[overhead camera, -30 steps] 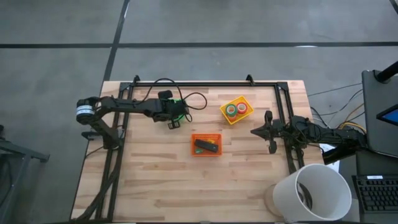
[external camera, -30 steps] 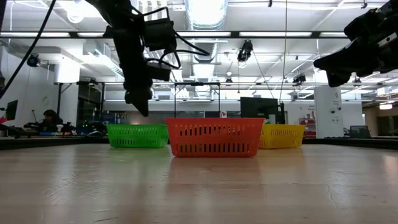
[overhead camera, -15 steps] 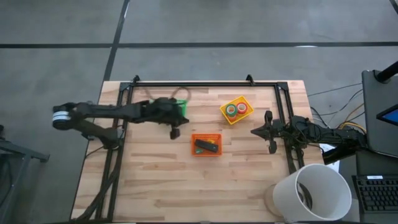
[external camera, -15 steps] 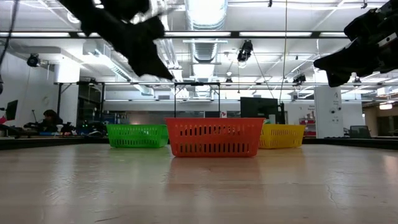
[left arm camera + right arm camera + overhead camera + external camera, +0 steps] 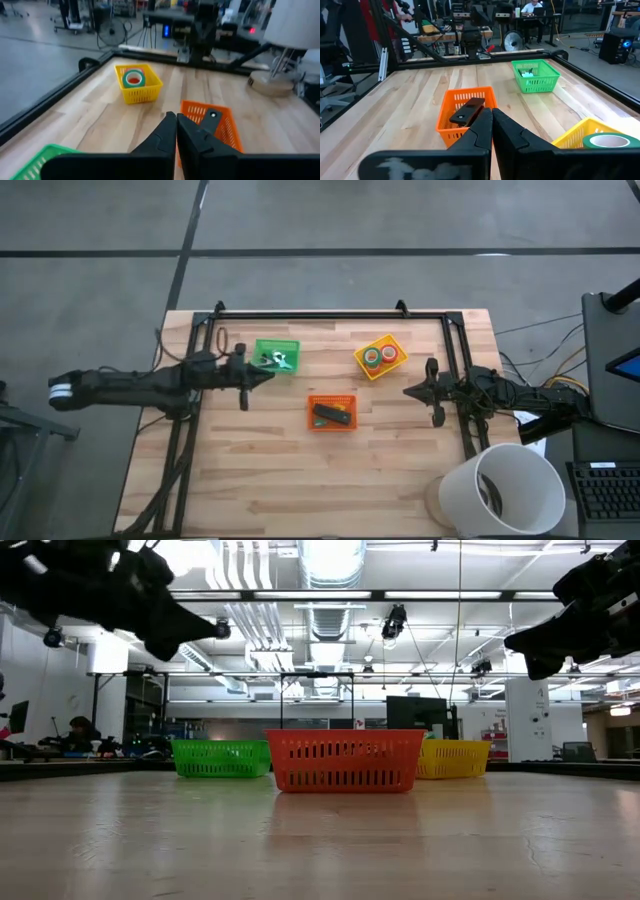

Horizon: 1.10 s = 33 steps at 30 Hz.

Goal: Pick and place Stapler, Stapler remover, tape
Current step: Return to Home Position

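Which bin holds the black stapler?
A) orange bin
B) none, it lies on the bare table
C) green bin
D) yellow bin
A: in the high view the stapler lies inside the orange bin, and the right wrist view shows the same.

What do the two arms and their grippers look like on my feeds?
Both are dark and slim. The left arm carries a pale band near its far end; the right arm trails bundled cables. The left gripper and right gripper each have two black, wedge-shaped fingers tapering to points.
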Each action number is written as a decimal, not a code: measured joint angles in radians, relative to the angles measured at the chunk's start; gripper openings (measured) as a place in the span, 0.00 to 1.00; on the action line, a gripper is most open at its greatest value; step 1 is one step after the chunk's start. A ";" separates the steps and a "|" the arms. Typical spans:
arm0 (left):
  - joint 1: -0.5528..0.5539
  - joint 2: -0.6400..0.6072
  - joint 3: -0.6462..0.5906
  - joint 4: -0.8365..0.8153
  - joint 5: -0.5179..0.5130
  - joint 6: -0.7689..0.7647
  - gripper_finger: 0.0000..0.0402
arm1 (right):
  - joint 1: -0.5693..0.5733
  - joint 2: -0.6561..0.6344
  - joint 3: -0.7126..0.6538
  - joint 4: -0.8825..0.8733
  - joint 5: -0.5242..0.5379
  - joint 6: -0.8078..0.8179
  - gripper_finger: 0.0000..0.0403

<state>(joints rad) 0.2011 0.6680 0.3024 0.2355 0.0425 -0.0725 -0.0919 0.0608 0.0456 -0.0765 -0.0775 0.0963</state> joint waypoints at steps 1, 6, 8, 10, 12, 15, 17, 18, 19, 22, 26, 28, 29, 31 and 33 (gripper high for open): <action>0.000 -0.032 -0.018 0.000 0.000 -0.009 0.04 | 0.000 0.000 0.000 0.000 0.001 0.000 0.02; 0.000 -0.175 -0.089 0.001 -0.001 -0.025 0.03 | 0.000 0.000 0.000 0.000 0.000 0.000 0.02; 0.000 -0.227 -0.104 -0.003 0.006 -0.065 0.02 | 0.000 0.000 0.000 0.000 0.000 0.000 0.02; 0.000 -0.276 -0.114 -0.005 0.027 -0.076 0.02 | 0.000 0.000 0.000 0.000 0.000 0.000 0.02; 0.000 -0.317 -0.122 -0.011 0.032 -0.069 0.02 | 0.000 0.000 0.000 0.000 0.000 0.000 0.02; 0.000 -0.355 -0.137 -0.014 0.024 -0.058 0.02 | 0.000 0.000 0.000 0.000 0.000 0.000 0.02; 0.000 -0.368 -0.147 -0.014 0.019 -0.060 0.03 | 0.000 0.000 0.000 0.000 0.000 0.000 0.02; 0.000 -0.371 -0.150 -0.012 0.019 -0.061 0.04 | 0.000 0.000 0.000 0.000 0.000 0.000 0.02; 0.000 -0.371 -0.152 -0.002 0.019 -0.061 0.04 | 0.000 0.000 0.000 0.000 0.000 0.000 0.02; 0.000 -0.369 -0.171 -0.020 0.019 -0.061 0.04 | 0.000 0.000 0.000 0.000 0.000 0.000 0.02; 0.000 -0.367 -0.195 -0.017 0.018 -0.062 0.04 | 0.000 0.000 0.000 0.000 0.000 0.000 0.02; 0.000 -0.364 -0.201 -0.022 0.018 -0.062 0.03 | 0.000 0.000 0.000 0.000 0.000 0.000 0.02; 0.000 -0.364 -0.208 -0.023 0.018 -0.062 0.03 | 0.000 0.000 0.000 0.000 0.000 0.000 0.02; 0.000 -0.364 -0.223 -0.027 0.018 -0.062 0.04 | 0.000 0.000 0.000 0.000 0.000 0.000 0.02; 0.000 -0.364 -0.242 -0.027 0.018 -0.063 0.03 | 0.000 0.000 0.000 0.000 0.000 0.000 0.02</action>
<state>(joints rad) 0.2008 0.3036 0.0606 0.2085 0.0601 -0.1351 -0.0921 0.0608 0.0456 -0.0765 -0.0772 0.0963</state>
